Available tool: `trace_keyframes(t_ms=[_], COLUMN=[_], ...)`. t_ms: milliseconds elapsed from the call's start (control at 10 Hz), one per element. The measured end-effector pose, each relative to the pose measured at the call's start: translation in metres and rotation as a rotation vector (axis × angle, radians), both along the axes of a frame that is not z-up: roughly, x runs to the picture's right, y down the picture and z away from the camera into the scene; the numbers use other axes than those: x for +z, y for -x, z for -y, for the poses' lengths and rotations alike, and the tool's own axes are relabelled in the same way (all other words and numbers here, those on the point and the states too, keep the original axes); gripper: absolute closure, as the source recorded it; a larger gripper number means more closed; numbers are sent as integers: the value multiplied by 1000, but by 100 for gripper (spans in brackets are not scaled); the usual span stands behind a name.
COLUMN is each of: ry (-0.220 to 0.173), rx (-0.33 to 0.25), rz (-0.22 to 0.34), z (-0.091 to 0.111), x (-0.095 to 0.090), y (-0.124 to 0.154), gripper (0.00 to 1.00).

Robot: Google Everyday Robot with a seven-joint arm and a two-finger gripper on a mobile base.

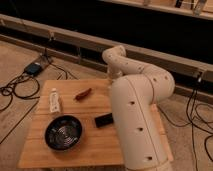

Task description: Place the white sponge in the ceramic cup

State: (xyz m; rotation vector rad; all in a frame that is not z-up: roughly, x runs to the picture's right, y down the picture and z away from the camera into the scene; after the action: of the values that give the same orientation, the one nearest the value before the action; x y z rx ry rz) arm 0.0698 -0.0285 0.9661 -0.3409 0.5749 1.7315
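- At the near right side of the wooden table (90, 147), the white robot arm (137, 105) rose from its base, bent over at the elbow (116, 56) and reached down toward the tabletop.
- The gripper was at the lower end of that reach, just above the table's far edge, and was concealed behind the arm's thick front link. Its fingers were pressed together; whether anything was pinched between them could not be told.
- The white sponge and the ceramic cup could not be seen from this position; the arm's body covered the right part of the tabletop.
- A black ridged bowl (63, 133) stood upright near the front left corner of the table.
- A white labelled tube (54, 101) stood upright behind the bowl, near the left edge, apart from it.
- A small reddish-brown elongated object (83, 94) lay to the right of the tube, toward the far edge.
- A flat black rectangular object (104, 120) lay just beside the arm's front link, to the right of the bowl.
- Dark cables (15, 92) ran across the floor left of the table, near a small blue box (34, 68).
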Motion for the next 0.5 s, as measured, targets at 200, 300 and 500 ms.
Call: trace_keyframes(t_ms=[200,300,500], ry=[-67,-109,-163], rx=[-66,-81,-79], rz=[43,59,63], z=[-8,-21,-48], x=[-43,-78,-131], y=[15,16,6], gripper=[100,100,100])
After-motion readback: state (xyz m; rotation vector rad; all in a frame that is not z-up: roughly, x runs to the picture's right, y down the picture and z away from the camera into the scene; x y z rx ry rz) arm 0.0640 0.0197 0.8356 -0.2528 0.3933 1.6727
